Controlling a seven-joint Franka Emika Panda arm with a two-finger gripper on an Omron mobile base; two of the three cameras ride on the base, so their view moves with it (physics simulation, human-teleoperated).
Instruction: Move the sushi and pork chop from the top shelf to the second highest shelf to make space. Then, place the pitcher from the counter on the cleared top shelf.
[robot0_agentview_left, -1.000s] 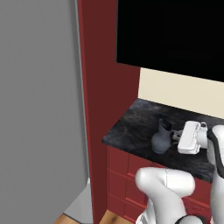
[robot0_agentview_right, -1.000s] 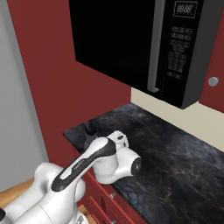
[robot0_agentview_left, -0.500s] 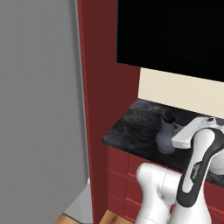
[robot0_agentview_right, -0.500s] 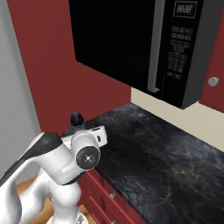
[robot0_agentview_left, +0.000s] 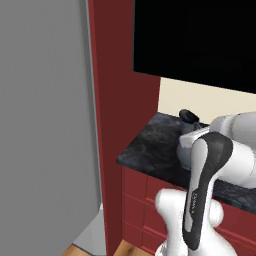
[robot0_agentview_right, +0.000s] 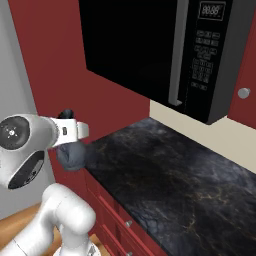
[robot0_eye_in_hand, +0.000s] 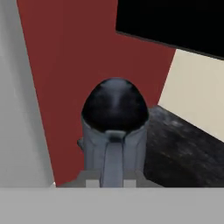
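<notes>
The dark blue-grey pitcher (robot0_eye_in_hand: 114, 118) hangs upright in front of the hand camera, its handle facing me. My gripper (robot0_eye_in_hand: 113, 180) is shut on that handle. From the right base view the pitcher (robot0_agentview_right: 72, 154) hangs clear of the counter (robot0_agentview_right: 175, 180) at its left end, under my gripper (robot0_agentview_right: 70, 131). The left base view has the pitcher (robot0_agentview_left: 188, 116) partly behind my arm, above the black speckled counter (robot0_agentview_left: 150, 150), with the gripper (robot0_agentview_left: 192, 137) on it. The sushi, the pork chop, the top shelf and the second highest shelf are out of view.
A tall dark red panel (robot0_agentview_left: 120, 100) stands at the counter's left end, with a flat grey fridge face (robot0_agentview_left: 45, 125) beyond it. A black microwave (robot0_agentview_right: 150, 45) hangs over the counter. Dark red drawer fronts (robot0_agentview_left: 137, 200) sit below.
My arm has swung over and lifted the pitcher from the counter. It now hangs higher and further left, by the red panel.
</notes>
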